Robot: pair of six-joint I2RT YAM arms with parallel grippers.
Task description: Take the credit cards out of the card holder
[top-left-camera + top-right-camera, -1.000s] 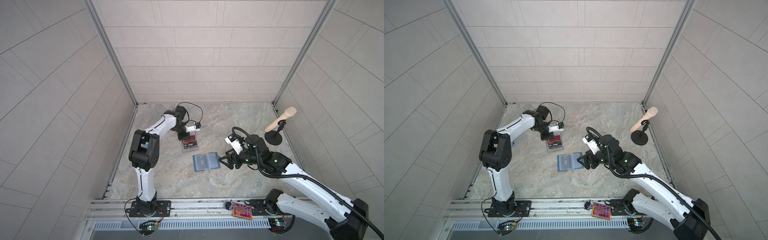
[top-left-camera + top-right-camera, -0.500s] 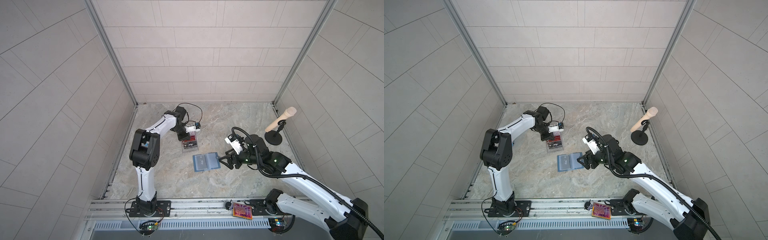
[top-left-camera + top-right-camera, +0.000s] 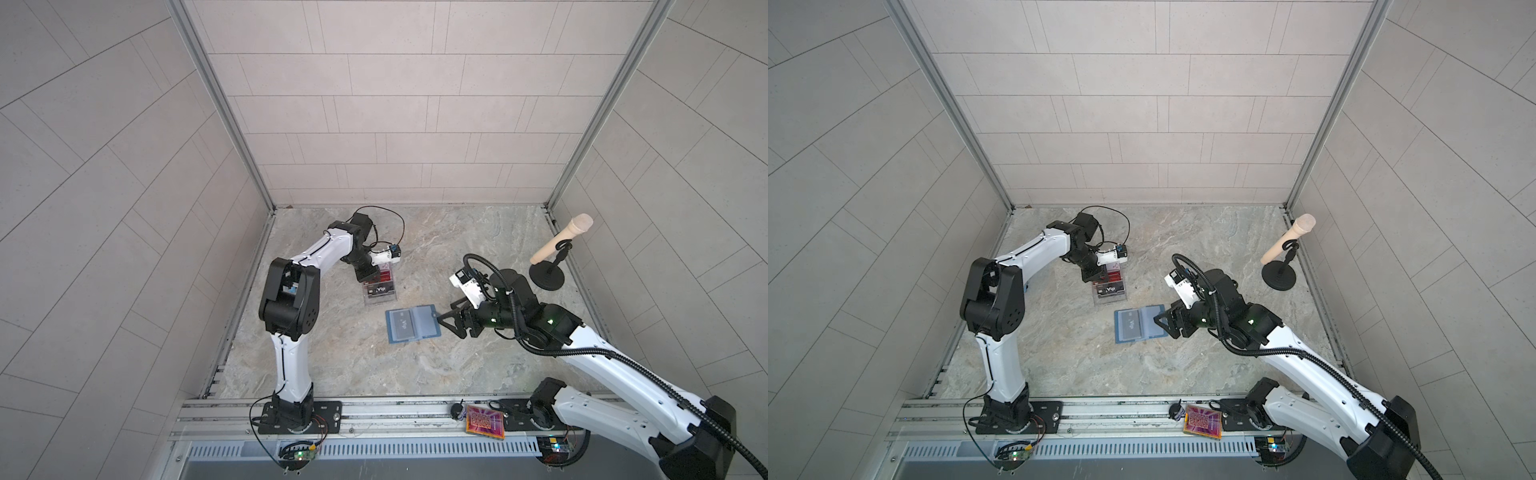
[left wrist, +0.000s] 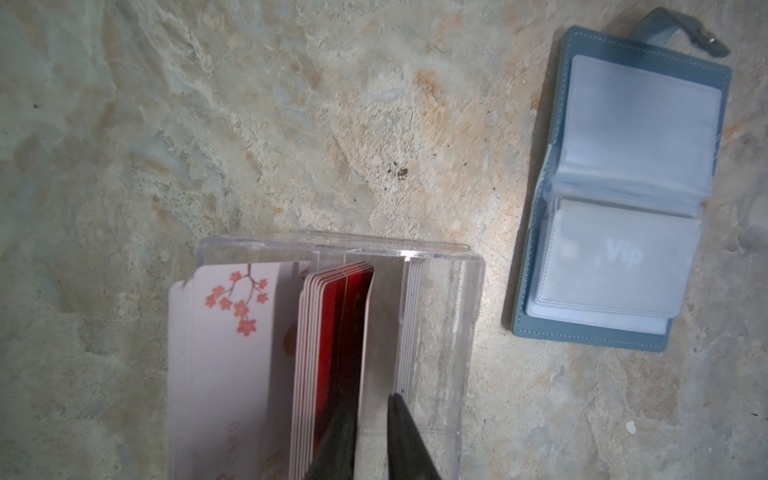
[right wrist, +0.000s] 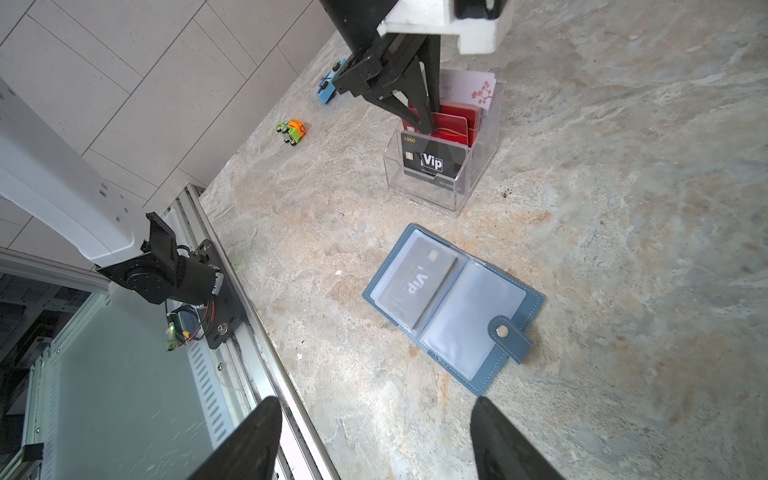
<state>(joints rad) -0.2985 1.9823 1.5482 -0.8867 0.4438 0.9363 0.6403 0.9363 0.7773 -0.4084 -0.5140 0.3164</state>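
Observation:
The slate-blue card holder [image 3: 411, 325] [image 3: 1140, 324] [image 5: 453, 307] lies open and flat on the stone table. A dark "Vip" credit card [image 5: 419, 282] [image 4: 623, 253] sits in one clear sleeve. My left gripper [image 4: 370, 403] [image 3: 368, 274] reaches into the clear acrylic stand [image 5: 432, 187] [image 4: 465, 311]. Its jaws are slightly apart, with a red card [image 4: 345, 316] standing loose between them. The stand also holds a black Vip card [image 5: 432, 160] and a pale blossom card [image 4: 224, 332]. My right gripper [image 5: 376, 401] [image 3: 446, 322] hovers open and empty beside the holder's snap tab [image 5: 509, 336].
A wooden microphone shape on a black stand [image 3: 552, 257] is at the right wall. An orange-pink tile [image 3: 484, 422] rests on the front rail. Two small toy cars [image 5: 293, 131] [image 5: 330, 85] lie near the left wall behind the stand.
My left gripper's jaws have parted a little around the red card in the stand. Neither arm has visibly shifted.

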